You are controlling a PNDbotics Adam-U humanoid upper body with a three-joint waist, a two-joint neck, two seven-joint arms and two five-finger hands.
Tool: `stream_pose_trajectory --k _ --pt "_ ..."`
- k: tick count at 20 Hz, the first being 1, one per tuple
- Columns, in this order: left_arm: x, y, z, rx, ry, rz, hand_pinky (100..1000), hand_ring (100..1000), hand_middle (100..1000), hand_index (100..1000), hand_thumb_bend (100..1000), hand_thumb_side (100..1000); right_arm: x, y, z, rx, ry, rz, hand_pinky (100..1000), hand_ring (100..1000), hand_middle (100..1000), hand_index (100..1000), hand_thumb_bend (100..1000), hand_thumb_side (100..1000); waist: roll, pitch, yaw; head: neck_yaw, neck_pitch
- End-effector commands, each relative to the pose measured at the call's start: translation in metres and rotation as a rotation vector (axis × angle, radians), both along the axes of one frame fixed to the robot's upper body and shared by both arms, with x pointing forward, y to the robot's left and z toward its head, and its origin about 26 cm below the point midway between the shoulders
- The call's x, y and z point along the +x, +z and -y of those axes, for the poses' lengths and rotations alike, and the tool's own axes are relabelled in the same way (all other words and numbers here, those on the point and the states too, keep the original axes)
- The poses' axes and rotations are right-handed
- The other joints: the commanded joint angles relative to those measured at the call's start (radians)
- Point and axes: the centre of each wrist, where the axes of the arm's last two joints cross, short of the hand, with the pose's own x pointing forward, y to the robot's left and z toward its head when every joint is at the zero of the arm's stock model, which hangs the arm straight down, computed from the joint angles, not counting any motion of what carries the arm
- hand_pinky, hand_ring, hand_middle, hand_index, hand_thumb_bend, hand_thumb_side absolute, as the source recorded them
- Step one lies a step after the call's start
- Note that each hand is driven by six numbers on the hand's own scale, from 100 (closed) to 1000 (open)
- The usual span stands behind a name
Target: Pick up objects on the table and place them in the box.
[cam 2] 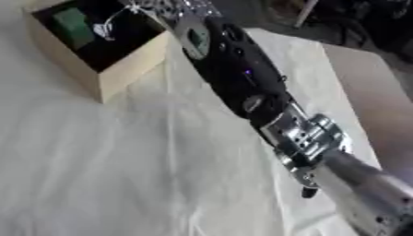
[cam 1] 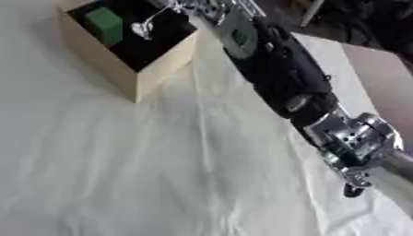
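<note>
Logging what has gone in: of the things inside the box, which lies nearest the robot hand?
The small white thing, right below the right robot hand at the box's far rim. The green block lies farther left, by the opposite wall.

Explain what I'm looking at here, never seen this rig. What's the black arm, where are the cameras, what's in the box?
Both pictures come from one stereo camera in a humanoid robot's head, left eye and right eye, looking down at the same moment. The long black and silver limb crossing from the lower right is the robot's right arm. It reaches up to a wooden box with a dark inside, standing on a white cloth that covers the table. The right hand is over the box's far edge, mostly cut off by the frame, so whether its fingers are open or shut cannot be told. Inside the box lie a green block and a small pale thing I cannot identify. The left hand is not in view.
</note>
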Motion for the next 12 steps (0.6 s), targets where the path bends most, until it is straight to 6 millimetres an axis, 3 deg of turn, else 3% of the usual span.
stream_pose_trajectory --k 1,12 --pt "-0.002 0.004 -0.003 0.003 0.009 0.014 600 576 748 750 246 708 -0.022 0.031 0.011 0.116 0.039 0.098 808 802 665 855 100 346 0.011 -0.032 -0.006 0.018 0.018" --pt "-0.002 0.006 -0.008 0.012 0.036 0.023 603 579 749 751 247 703 -0.09 0.056 0.029 0.39 0.205 0.172 799 789 639 851 100 309 0.011 -0.065 -0.025 0.127 0.038"
